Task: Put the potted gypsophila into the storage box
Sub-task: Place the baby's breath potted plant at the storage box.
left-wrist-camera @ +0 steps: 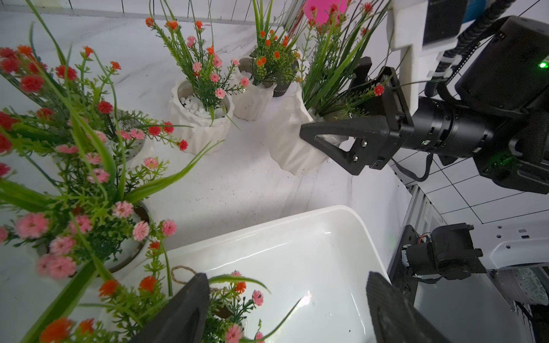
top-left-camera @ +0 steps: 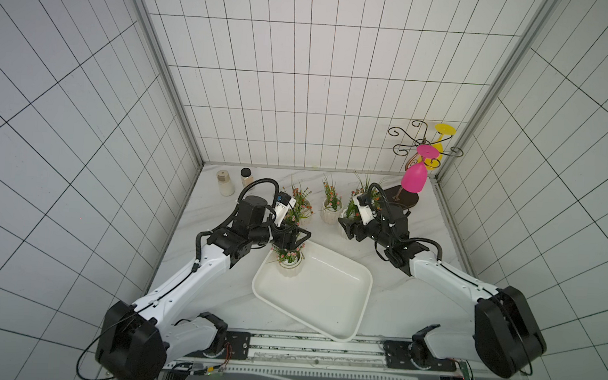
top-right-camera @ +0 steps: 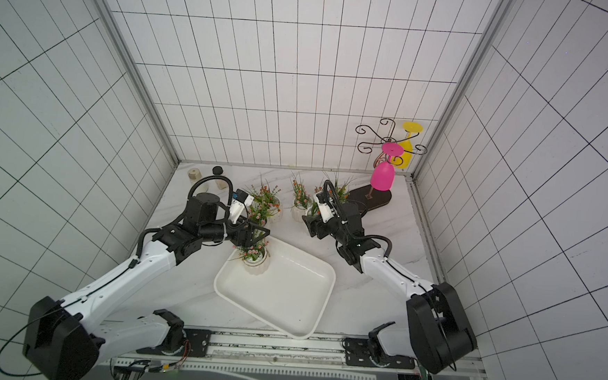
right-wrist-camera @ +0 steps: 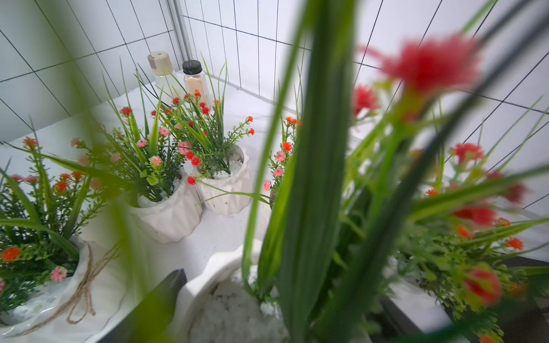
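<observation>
Potted gypsophila (top-left-camera: 289, 269) is sitting in the storage box (top-left-camera: 328, 297) corner, left gripper (left-wrist-camera: 286, 279) hovering above, jaws spread. Right gripper (top-left-camera: 344, 227) is straddling a second pot (left-wrist-camera: 291, 148); grip unclear from here.

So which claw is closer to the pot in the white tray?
Left. The left gripper hangs right above that pot; the right gripper is beyond the tray, at another pot on the table.

The storage box (top-left-camera: 325, 297) looks glossy, smooth plastic; the potted gypsophila (left-wrist-camera: 205, 133) has ribbed pots, plastic-looking stems.
</observation>
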Available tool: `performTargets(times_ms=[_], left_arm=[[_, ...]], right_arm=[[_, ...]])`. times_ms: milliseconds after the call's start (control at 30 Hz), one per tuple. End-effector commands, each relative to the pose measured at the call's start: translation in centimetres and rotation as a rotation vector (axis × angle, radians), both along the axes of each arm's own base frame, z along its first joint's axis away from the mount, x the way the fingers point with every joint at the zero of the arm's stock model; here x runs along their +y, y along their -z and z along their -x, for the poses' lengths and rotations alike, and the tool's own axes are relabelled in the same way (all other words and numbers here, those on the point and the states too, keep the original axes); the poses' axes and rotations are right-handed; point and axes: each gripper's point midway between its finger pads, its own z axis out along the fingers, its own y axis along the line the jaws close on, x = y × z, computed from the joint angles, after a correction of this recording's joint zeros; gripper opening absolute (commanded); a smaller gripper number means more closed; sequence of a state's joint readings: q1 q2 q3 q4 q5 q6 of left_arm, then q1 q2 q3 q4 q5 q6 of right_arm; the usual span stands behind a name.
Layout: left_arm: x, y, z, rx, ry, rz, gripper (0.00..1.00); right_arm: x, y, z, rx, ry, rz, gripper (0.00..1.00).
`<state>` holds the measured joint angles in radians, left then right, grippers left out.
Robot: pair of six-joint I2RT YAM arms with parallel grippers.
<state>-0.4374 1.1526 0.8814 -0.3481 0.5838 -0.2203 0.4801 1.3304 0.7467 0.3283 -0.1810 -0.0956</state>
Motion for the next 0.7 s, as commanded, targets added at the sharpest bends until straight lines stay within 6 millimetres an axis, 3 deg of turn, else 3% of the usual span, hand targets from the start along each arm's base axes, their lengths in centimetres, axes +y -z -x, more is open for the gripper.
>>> performTargets(times_ms=[0, 667], left_arm=[[0.2, -0.5, 0.0, -0.030, -0.008, 0.006, 0.83], [0.4, -0.3, -0.1, -0.029, -0.016, -0.002, 0.83]], right_arm=[[0.6, -0.3, 2.0, -0.017, -0.055, -0.015, 0.79], [3.6, -0.1, 9.2, 0.018, -0.281, -0.050, 0.78]])
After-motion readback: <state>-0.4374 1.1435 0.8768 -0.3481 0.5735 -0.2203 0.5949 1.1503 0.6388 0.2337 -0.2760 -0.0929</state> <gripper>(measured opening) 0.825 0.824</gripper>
